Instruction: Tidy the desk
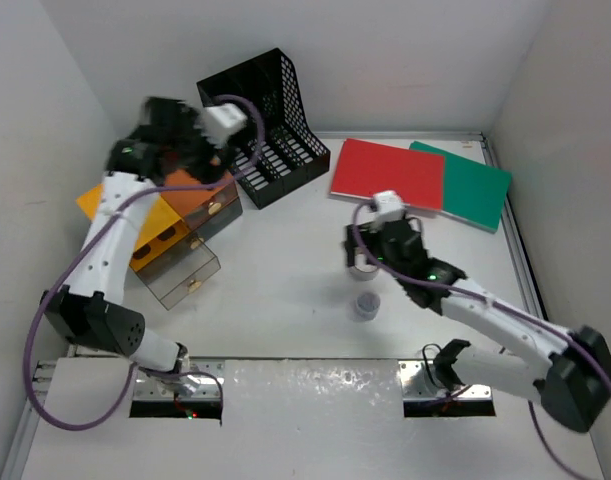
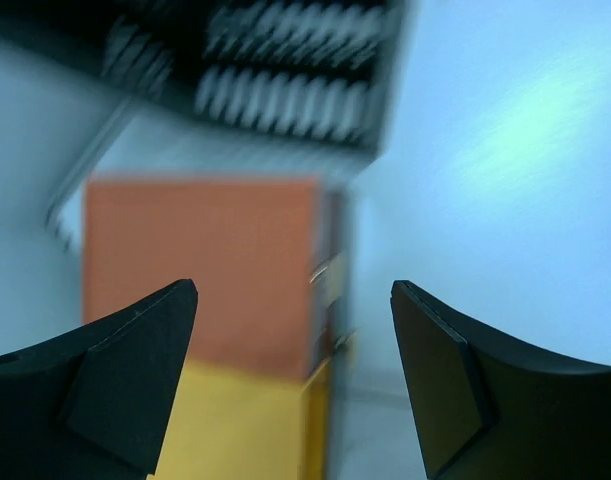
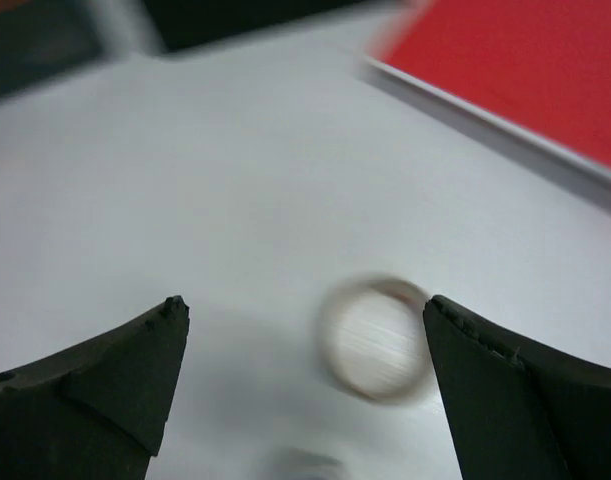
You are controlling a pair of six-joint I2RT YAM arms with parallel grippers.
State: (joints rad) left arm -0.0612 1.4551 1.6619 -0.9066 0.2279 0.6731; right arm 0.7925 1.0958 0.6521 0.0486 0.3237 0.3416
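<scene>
Hovering my open, empty right gripper (image 3: 305,302) over the white ring (image 3: 375,340) at lower centre, I reckon I must shift toward frame right, then descend; my left gripper (image 2: 295,287) gapes empty too.

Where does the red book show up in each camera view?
Top external: red book at the back, right of centre, just left of the green book.
Left wrist: not in it.
Right wrist: top right corner, blurred.
Shared landmark: the black rack, back left from above, along the top of the left wrist view; the dark blur at the right wrist's top edge may be it.
</scene>
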